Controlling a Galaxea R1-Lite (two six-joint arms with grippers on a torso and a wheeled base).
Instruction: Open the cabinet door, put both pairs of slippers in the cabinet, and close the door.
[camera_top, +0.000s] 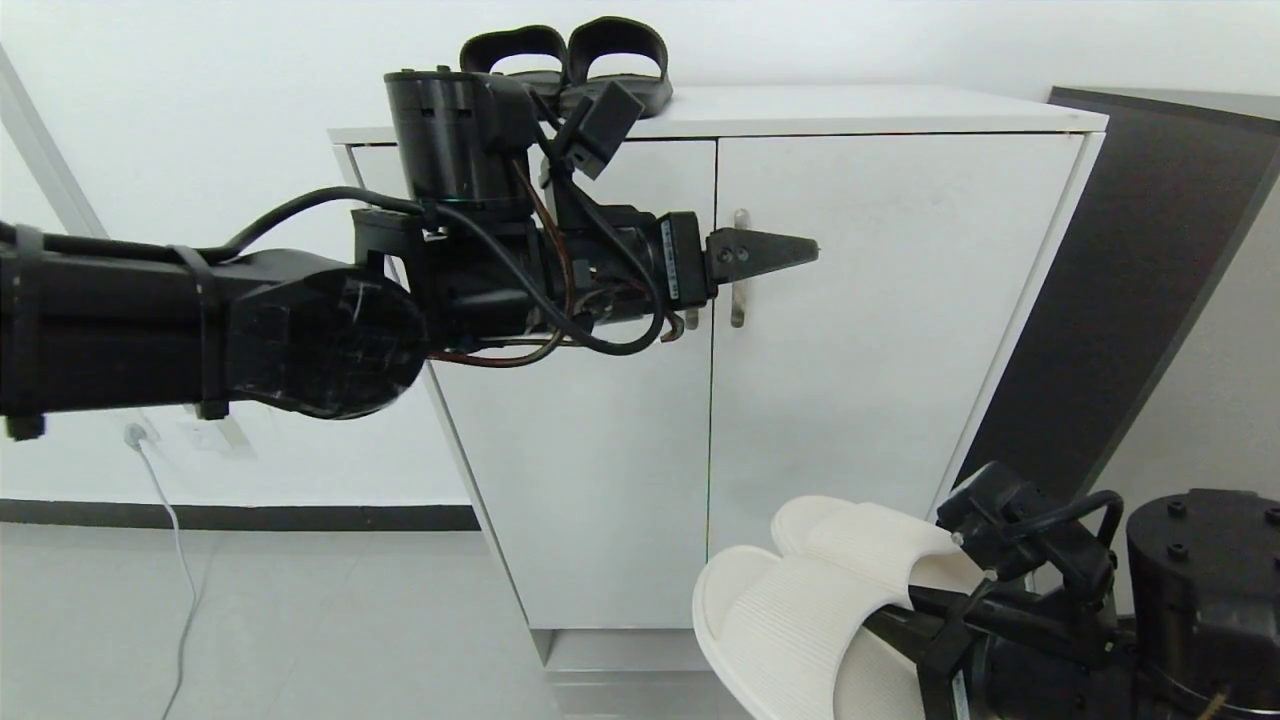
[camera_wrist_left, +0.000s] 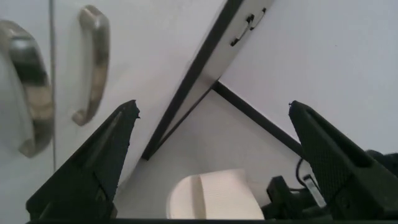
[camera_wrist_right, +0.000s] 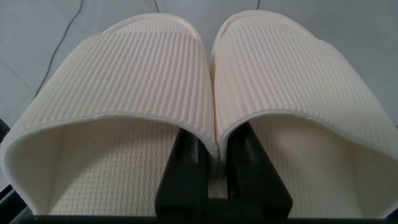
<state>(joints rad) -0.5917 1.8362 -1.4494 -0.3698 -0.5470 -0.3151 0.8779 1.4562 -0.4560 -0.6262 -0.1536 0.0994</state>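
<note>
- White slippers (camera_top: 800, 600) sit closest, low in front of the right-hand door of the cabinet (camera_top: 900, 330). They are carried as a pair: the right gripper (camera_wrist_right: 214, 158) has one finger tucked under each strap and pinches the two inner walls together.
- They are soft ribbed foam with a woven-textured insole. It probably gives under pressure, so hold that squeeze steady while you work the door.
- Your left gripper (camera_top: 780, 252) hangs at handle height, in front of the seam between the two shut doors. Its fingers are spread wide with nothing between them.
- Both handles (camera_wrist_left: 93, 62) are slim curved metal bows, smooth and shiny, standing off flat white panels. In the left wrist view they lie off to one side of the spread fingers, not between them.
- Pick one bow and shift sideways until it sits between the fingers, then close across its middle. Pull along the door's arc rather than straight back, because polished metal will likely slip under a skewed grip.
- Black slippers (camera_top: 570, 60) rest on the cabinet top toward its left end. They are thick-strapped and look rubbery.
</note>
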